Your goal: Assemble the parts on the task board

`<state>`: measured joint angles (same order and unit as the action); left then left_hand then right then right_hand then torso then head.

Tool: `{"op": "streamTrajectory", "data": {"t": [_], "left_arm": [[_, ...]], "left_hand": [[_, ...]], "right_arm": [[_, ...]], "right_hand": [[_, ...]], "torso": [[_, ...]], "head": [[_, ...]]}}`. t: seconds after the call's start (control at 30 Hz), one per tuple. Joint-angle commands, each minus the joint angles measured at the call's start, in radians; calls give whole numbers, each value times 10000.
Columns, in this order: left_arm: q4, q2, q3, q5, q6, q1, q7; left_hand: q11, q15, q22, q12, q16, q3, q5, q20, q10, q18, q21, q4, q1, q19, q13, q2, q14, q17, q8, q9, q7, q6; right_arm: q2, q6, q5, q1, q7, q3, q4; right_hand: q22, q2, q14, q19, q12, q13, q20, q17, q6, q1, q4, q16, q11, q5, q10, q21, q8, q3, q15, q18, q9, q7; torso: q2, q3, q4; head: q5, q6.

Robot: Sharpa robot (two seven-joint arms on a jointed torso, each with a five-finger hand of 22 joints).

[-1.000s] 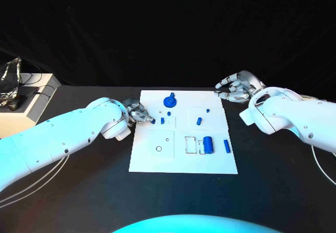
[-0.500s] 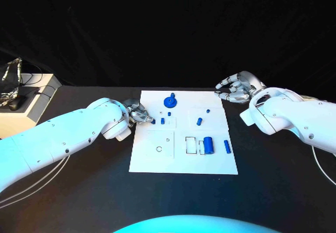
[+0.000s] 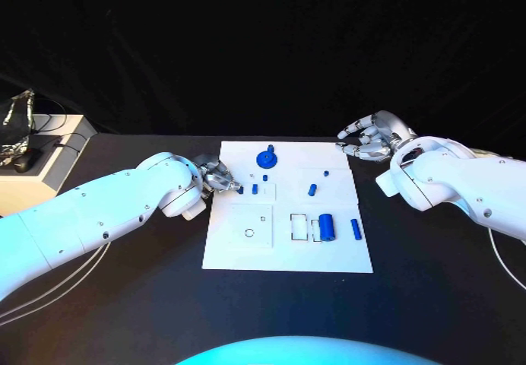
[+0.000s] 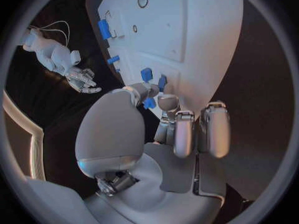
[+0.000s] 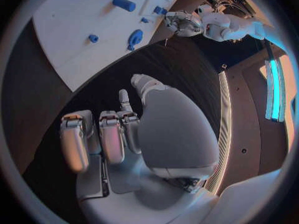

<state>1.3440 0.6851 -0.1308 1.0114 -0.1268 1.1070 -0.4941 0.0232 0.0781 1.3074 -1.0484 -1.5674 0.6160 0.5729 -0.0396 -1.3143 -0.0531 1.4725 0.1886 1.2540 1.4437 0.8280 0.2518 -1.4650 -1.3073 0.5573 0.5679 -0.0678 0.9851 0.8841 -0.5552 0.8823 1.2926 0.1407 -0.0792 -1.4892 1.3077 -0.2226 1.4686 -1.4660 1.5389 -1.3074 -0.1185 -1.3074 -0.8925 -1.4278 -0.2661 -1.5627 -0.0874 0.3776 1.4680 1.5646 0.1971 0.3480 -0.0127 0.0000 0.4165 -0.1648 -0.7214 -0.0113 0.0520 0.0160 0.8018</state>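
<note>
At the fingers: left hand (image 3: 216, 176) pinches a small blue part (image 4: 149, 103) at the left edge of the task board (image 3: 329, 255), middle of frame.
Right hand: right hand (image 3: 372, 137) curled, holding nothing, over the desk (image 3: 131, 304) by the board's upper right corner.
Progress: early; blue knob (image 3: 267, 159), cylinder (image 3: 325, 224) and pegs lie loose, slots open.
Writing: none legible.

Left hand (image 4: 163, 122) over the left edge of the white task board (image 4: 206, 40), fingertips pinching a small blue part (image 4: 149, 103). Just beyond, two more blue pegs (image 4: 147, 74) standing close together on the board. Farther along, a blue cylinder (image 4: 104, 28) beside a rectangular slot (image 4: 142, 0). Right hand (image 4: 82, 79) off the board, above black table (image 4: 261, 84), fingers curled
</note>
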Motion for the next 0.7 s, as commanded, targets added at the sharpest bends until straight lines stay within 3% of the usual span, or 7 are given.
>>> {"op": "streamTrajectory", "data": {"t": [0.03, 0.27, 0.7], "left_arm": [[36, -110, 65, -92, 554, -80, -145], [16, -179, 64, 11, 703, -78, -200], [-61, -261, 62, 189, 594, -76, -232]], "left_hand": [[-3, -20, 726, -65, -34, 1165, -10, 21, -122, 69, 73, -1133, -177, 69, 55, 154, -1058, -2635, 82, 437, 136, 224], [135, 86, 784, -137, -34, 492, -119, 114, -306, 82, 89, -946, -661, 100, 174, 222, -1058, -2635, 306, 629, 337, 163], [197, 151, 844, -245, -34, -272, -207, 188, -358, 97, 109, -536, -1030, 140, 339, 216, -1058, -2635, 275, 555, 417, 294]], "right_arm": [[10, 68, 106, -6, -51, 2, -21], [12, 67, 119, -6, -47, 2, -32], [-9, 71, 124, -6, -54, 2, -17]], "right_hand": [[2615, -22, 910, -1038, -58, -2262, 101, -2178, 57, 107, -2, 68, 58, 45, 638, 42, 35, 37, 62, 6, 10, -19], [2615, -22, 910, -1038, -58, -2262, 101, -2178, 57, 107, -2, 68, 58, 45, 638, 42, 35, 37, 62, 6, 10, -19], [2615, -22, 910, -1038, -58, -2262, 101, -2178, 57, 107, -2, 68, 58, 45, 638, 42, 35, 37, 62, 6, 10, -19]], "torso": [[0, -2, 4], [10, 3, 3], [4, -4, 3]], "head": [[-8, 18], [-2, 24], [-18, 11]]}}
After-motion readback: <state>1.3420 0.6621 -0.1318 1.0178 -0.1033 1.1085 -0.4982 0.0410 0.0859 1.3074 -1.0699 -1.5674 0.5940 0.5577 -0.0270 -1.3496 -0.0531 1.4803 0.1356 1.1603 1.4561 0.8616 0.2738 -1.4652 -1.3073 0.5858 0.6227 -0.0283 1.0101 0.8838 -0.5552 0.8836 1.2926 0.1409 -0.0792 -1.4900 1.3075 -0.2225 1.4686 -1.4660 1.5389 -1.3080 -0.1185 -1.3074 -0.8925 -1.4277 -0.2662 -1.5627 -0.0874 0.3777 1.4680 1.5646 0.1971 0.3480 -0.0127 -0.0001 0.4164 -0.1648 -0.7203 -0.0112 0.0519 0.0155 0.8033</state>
